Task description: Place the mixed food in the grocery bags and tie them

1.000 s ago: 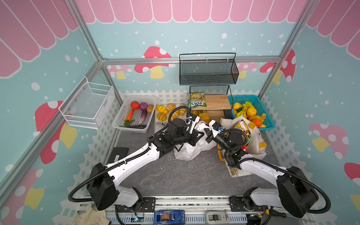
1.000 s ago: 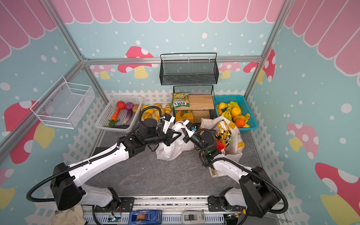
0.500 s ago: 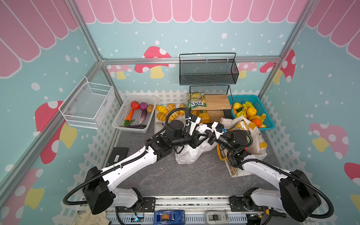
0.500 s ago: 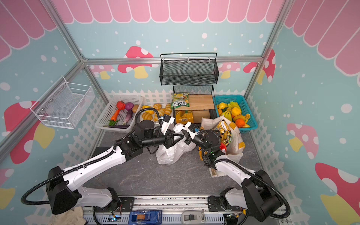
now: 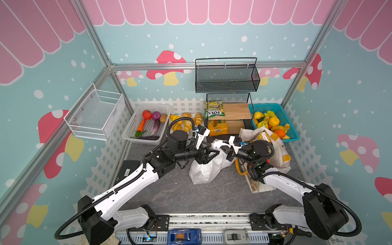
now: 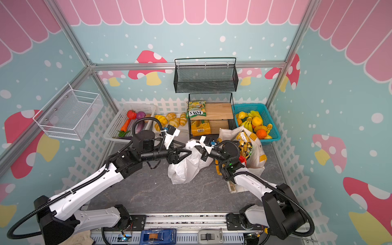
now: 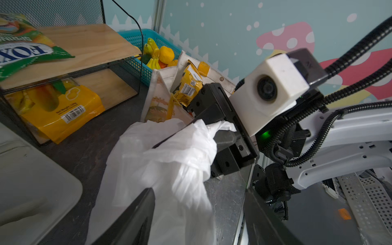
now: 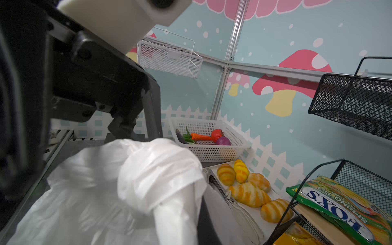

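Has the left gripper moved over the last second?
Yes. The left gripper has drawn back leftward, away from the wooden shelf, and opened around the white plastic bag.

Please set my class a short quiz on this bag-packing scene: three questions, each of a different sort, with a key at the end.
1. True or false: the right gripper is shut on the white plastic bag.
2. Multiple choice: the jaws of the left gripper are A) open, B) shut on the bag, C) out of every view.
3. Fill in the gap: the yellow snack packets sit inside the ____.

Key
1. True.
2. A.
3. tote.
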Motion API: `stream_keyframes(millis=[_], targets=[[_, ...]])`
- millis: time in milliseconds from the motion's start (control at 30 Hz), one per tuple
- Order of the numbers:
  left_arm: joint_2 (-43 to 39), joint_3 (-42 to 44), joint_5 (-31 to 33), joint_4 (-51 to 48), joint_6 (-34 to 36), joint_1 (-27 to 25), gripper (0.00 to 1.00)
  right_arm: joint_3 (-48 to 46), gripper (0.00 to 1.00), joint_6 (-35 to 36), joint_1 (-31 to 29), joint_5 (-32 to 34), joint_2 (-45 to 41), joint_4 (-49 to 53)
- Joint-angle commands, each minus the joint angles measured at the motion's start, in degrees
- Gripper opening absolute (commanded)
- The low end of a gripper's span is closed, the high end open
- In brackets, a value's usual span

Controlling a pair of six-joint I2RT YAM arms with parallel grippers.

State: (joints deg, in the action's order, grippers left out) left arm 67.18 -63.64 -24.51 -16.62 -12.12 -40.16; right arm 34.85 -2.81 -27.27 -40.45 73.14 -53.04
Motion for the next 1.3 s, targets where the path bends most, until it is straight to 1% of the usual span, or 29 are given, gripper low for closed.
stream_keyframes(millis=[0, 67, 133, 233, 300, 333, 400, 533, 700, 767, 833, 1033, 1267], targets=[[-3.2, 1.85, -1.66, -4.41, 1.75, 2.7, 0.7, 0.44, 0.0, 0.64, -0.05, -2.19, 0.24, 0.39], [-4.59, 2.94, -1.64, -4.82, 1.66, 3.82, 0.69, 0.48, 0.0, 0.43, -0.07, -1.9, 0.19, 0.31], [-5.09, 4.22, -1.35, -4.82, 1.99, 4.08, 0.63, 0.38, 0.0, -0.26, -0.14, -1.55, 0.3, -0.24], [-4.31, 5.81, -2.47, -4.3, 2.9, 3.62, 0.46, 0.5, 0.0, -1.88, -0.39, -0.12, 0.66, -0.92], [-3.7, 6.69, -2.17, -4.16, 4.18, 2.22, 0.37, 0.9, 0.0, -2.82, -0.65, 0.89, 0.92, -1.23], [-3.61, 7.31, -1.57, -3.74, 4.89, 1.19, 0.34, 1.14, 0.0, -3.34, -0.82, 1.26, 1.1, -1.19], [-3.72, 8.71, -0.27, -1.84, 5.95, -1.14, 0.33, 1.69, 0.0, -4.07, -0.94, 0.93, 1.62, -1.58], [-3.05, 11.46, 2.3, 5.75, 4.31, -4.51, 0.32, 2.68, 0.0, -4.58, -0.94, -1.76, 3.03, -2.61], [-1.57, 13.52, 5.49, 14.02, 1.37, -5.45, 0.32, 2.06, 0.0, -3.7, -0.73, -4.91, 2.72, -3.08], [-1.18, 14.03, 6.0, 15.56, 1.33, -5.45, 0.34, 1.72, 0.0, -3.87, -0.77, -5.88, 2.96, -3.52], [-1.32, 13.81, 7.75, 14.39, 2.34, -5.45, 0.36, 1.3, 0.0, -4.02, -0.64, -6.44, 2.88, -3.72], [-5.11, 14.22, 10.03, 9.16, 10.22, -5.28, 0.47, 0.75, 0.0, -4.01, -0.63, -6.66, 2.27, -4.16], [-9.52, 13.28, 14.06, 2.79, 20.99, -4.77, 0.52, 0.84, 0.0, -3.71, -0.67, -7.01, 2.52, -4.29]])
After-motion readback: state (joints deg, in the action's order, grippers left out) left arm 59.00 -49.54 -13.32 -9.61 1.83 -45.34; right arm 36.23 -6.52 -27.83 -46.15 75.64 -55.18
